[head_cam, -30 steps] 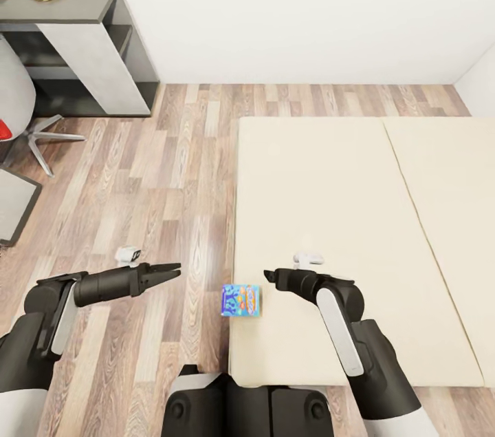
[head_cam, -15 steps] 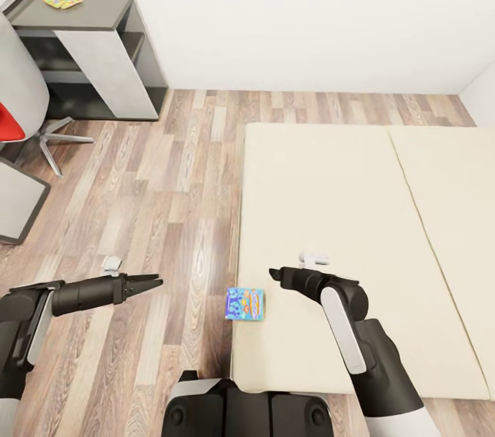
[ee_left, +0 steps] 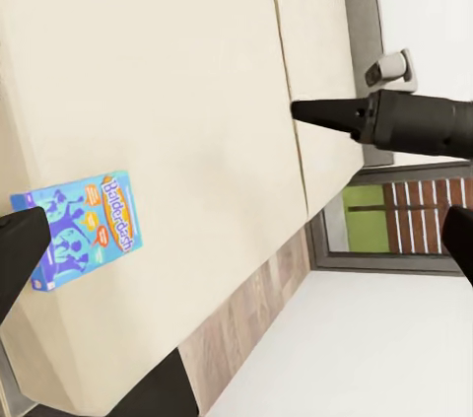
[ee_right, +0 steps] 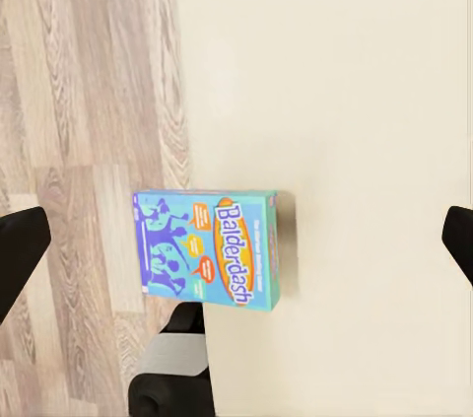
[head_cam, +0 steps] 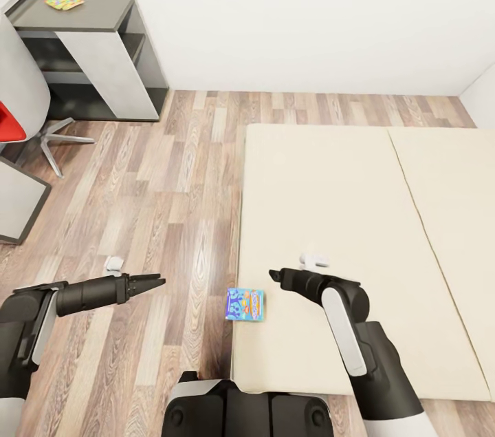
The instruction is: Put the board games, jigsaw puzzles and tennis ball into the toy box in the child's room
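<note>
One small blue board game [head_cam: 245, 304] lettered Balderdash lies flat on the near left corner of the bed [head_cam: 344, 203], close to the mattress edge. My left gripper [head_cam: 159, 280] hovers over the floor to its left, pointing at it; its fingertips [ee_left: 20, 259] stand wide apart, open and empty, with the board game [ee_left: 84, 230] between and beyond them. My right gripper [head_cam: 275, 276] hangs over the bed just right of the box, open, and its fingertips [ee_right: 20, 249] flank the board game [ee_right: 212, 249] from above. A jigsaw puzzle [head_cam: 64, 1] lies on the table [head_cam: 103, 14] at the far left.
Wood-plank floor [head_cam: 172, 182] lies between the bed and the table. A swivel chair [head_cam: 20, 120] with a red seat stands at the left edge by the table. A white wall closes the back. My own base [head_cam: 240, 409] is at the bed's near corner.
The head view has shifted a little, so the table sits further right. My left gripper has drawn back slightly to the left of the blue box. The right gripper and box keep their places.
</note>
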